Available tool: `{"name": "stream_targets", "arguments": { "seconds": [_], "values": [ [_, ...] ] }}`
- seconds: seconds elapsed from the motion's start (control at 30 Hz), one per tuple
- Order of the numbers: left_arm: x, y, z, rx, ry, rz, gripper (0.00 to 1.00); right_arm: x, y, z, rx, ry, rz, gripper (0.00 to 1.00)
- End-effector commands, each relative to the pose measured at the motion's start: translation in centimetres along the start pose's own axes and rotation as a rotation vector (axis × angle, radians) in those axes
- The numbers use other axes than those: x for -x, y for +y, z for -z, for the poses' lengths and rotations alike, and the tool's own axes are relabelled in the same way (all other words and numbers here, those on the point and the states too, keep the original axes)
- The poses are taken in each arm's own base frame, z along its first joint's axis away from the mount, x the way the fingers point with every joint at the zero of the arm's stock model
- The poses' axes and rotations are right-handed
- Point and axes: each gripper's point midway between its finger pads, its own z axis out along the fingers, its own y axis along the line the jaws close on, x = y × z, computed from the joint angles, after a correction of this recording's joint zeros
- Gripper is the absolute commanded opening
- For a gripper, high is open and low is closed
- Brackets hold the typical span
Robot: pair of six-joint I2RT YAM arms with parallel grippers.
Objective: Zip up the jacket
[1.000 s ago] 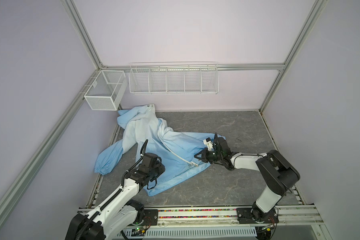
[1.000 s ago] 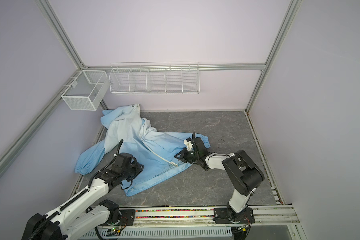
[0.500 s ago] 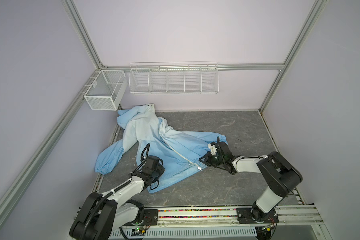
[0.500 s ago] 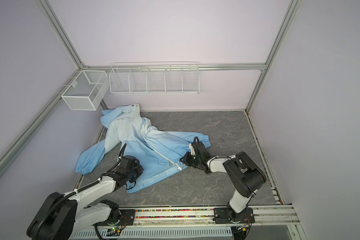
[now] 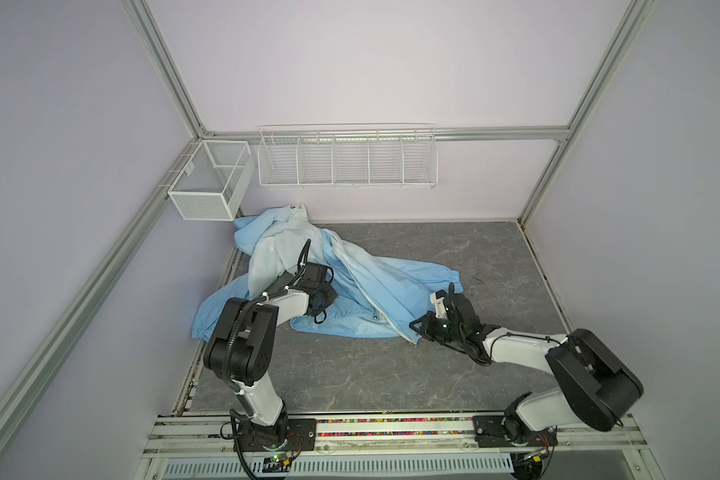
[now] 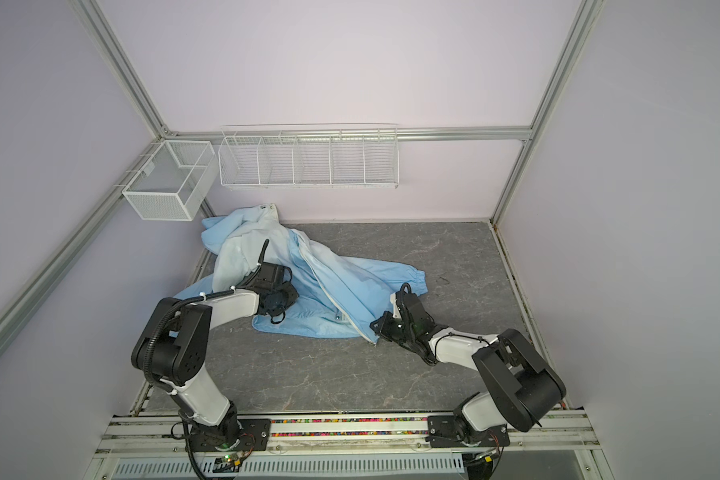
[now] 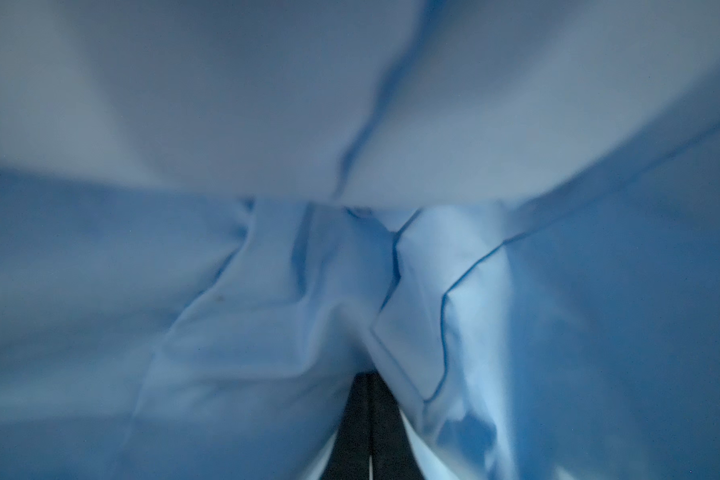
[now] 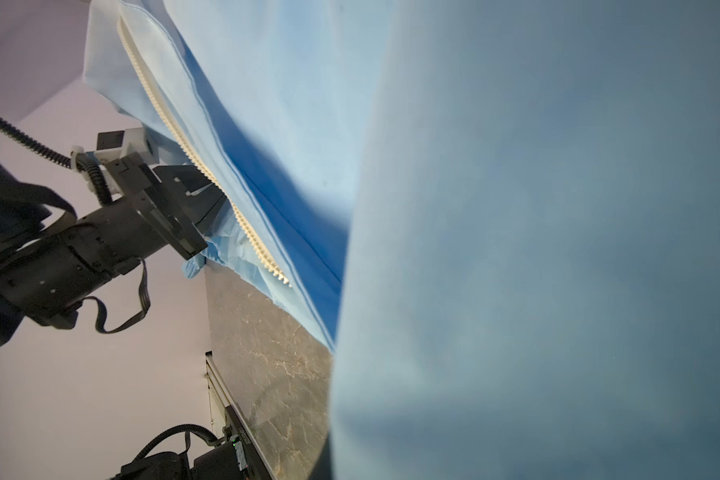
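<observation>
Jacket (image 5: pixel 391 286) crumpled across 10–11 o'clock of surface (image 5: pixel 391 374), hem toward centre. Zipper (image 8: pixel 208 166) open, one bare row of teeth showing; slider not made out. Right pincer (image 5: pixel 417 331) clamped on jacket's hem corner at zipper's lower end, 5 o'clock of jacket. Left pincer (image 5: pixel 320 302) clamped on other front panel, 8 o'clock. Judgement: draw hem taut, lay both zipper ends side by side; pull gently, as thin cloth likely slips and bunches.
</observation>
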Motion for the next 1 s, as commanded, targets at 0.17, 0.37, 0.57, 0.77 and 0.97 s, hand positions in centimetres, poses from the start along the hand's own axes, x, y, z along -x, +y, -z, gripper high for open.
{"name": "stream_targets", "arguments": {
  "seconds": [0.17,0.37,0.57,0.77,0.97],
  "values": [
    [-1.5,6.0,-0.1,0.182,0.087,-0.046,0.00,0.9,1.0,-1.7,-0.032,0.015,0.000,0.07],
    [-4.7,9.3,1.2,0.168,0.111,0.008,0.00,2.5,2.4,-4.1,0.001,0.019,-0.007,0.07],
    [-4.5,9.8,3.8,0.174,0.067,0.030,0.00,3.6,2.1,-4.7,-0.019,0.018,-0.027,0.21],
    [-3.7,8.0,7.7,0.091,0.032,0.039,0.00,3.6,0.8,-3.5,-0.070,0.018,-0.029,0.57],
    [-4.9,5.9,13.0,-0.075,-0.017,0.056,0.29,2.9,-1.1,-0.6,-0.180,0.013,0.007,0.77]
  ]
}}
